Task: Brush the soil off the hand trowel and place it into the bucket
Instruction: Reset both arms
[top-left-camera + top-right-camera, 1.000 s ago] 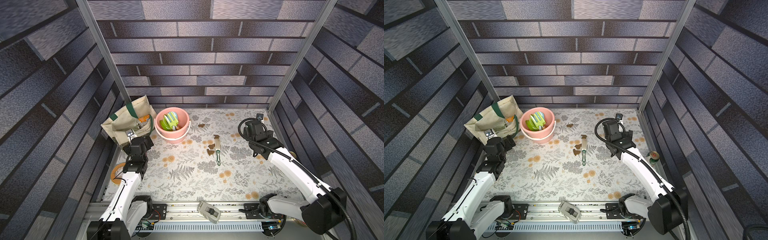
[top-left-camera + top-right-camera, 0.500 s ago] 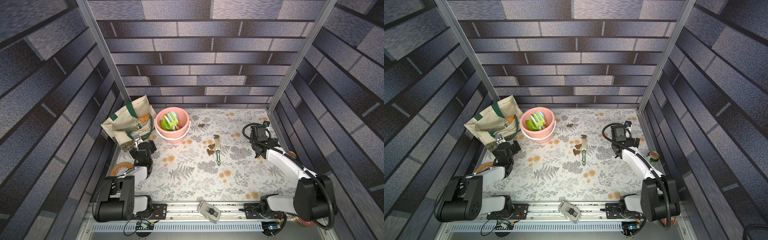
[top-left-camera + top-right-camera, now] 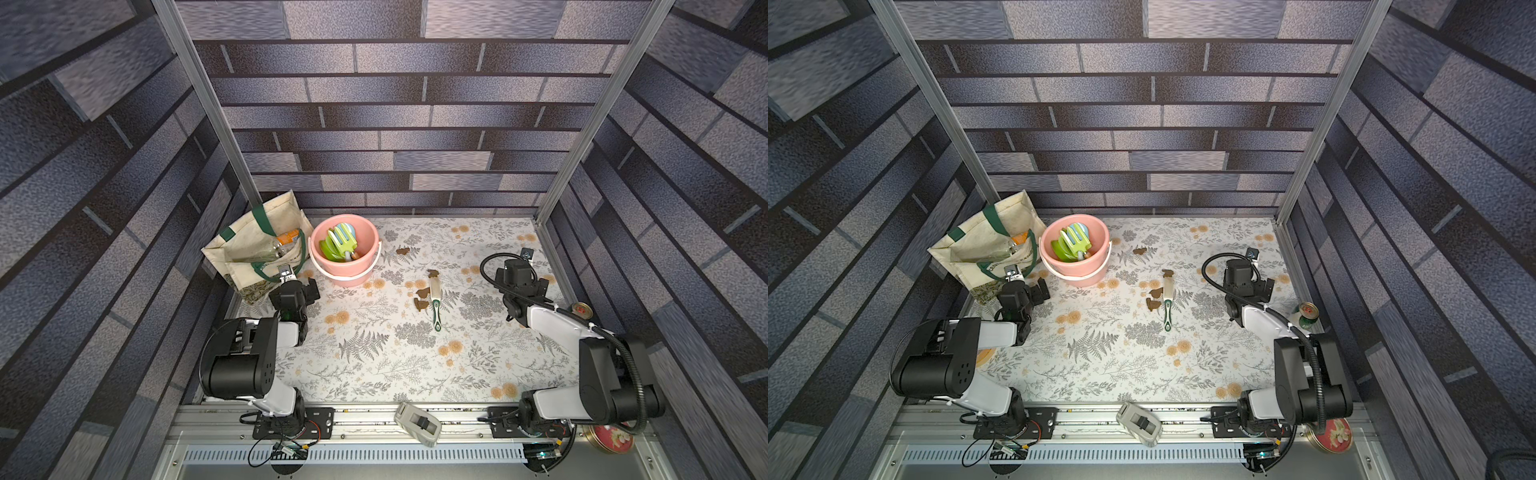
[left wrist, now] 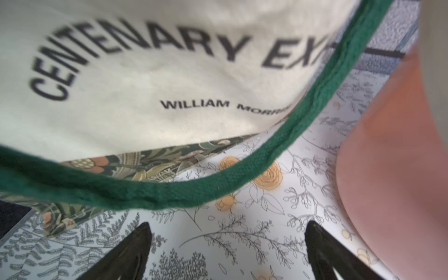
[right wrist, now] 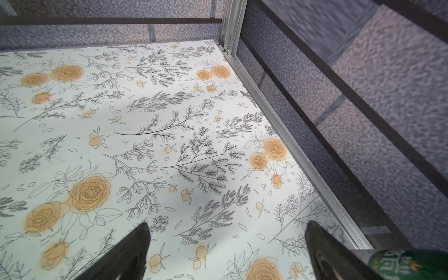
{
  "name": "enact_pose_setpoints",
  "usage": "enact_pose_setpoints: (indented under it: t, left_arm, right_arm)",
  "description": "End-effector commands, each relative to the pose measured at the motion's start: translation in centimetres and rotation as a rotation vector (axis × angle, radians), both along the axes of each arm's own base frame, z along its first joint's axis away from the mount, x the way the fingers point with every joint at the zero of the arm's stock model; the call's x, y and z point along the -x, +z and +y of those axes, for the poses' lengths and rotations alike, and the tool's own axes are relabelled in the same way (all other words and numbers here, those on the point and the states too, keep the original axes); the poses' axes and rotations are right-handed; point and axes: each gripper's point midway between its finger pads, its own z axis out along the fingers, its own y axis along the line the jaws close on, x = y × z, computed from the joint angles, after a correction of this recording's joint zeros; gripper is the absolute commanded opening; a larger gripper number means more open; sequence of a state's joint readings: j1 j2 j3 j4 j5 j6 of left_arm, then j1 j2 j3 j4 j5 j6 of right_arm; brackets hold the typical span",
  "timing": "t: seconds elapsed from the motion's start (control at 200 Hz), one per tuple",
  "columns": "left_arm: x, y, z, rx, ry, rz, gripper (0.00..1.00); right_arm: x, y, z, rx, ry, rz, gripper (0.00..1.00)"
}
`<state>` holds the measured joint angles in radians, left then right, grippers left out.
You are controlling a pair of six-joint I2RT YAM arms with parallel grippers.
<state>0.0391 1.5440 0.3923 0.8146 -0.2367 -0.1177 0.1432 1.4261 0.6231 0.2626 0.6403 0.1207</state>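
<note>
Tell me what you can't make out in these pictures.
- Tools in the bucket: lower ends hidden by its wall, in both top views.
- Tote lettering: left wrist view, cut by the green strap and blurred.
- Can: right wrist view, cut off by the picture's edge.
- Tin: in a top view, half under the right arm.

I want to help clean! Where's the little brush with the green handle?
In both top views the brush lies flat near the middle of the flowery table, beside soil blobs, to the right of the pink bucket.
</note>
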Motion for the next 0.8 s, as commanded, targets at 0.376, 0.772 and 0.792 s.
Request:
enact_pose_setpoints:
  t: [0.376, 0.772, 0.792]
  left_arm:
    - [-1.0, 1.1, -0.8, -0.018, -0.051, -0.025, 1.00]
    - [-1.0, 1.1, -0.7, -0.017, -0.052, -0.021, 1.00]
    - [-1.0, 1.1, -0.7, -0.017, -0.052, -0.021, 1.00]
  right_arm:
    - [-2.5, -1.9, 3.5, -0.029, 0.238, -0.058, 1.00]
    - [-4.5, -3.7, 4.8, -0.042, 0.298, 0.125, 1.00]
    - [-4.4, -3.6, 4.6, -0.039, 0.290, 0.114, 1.00]
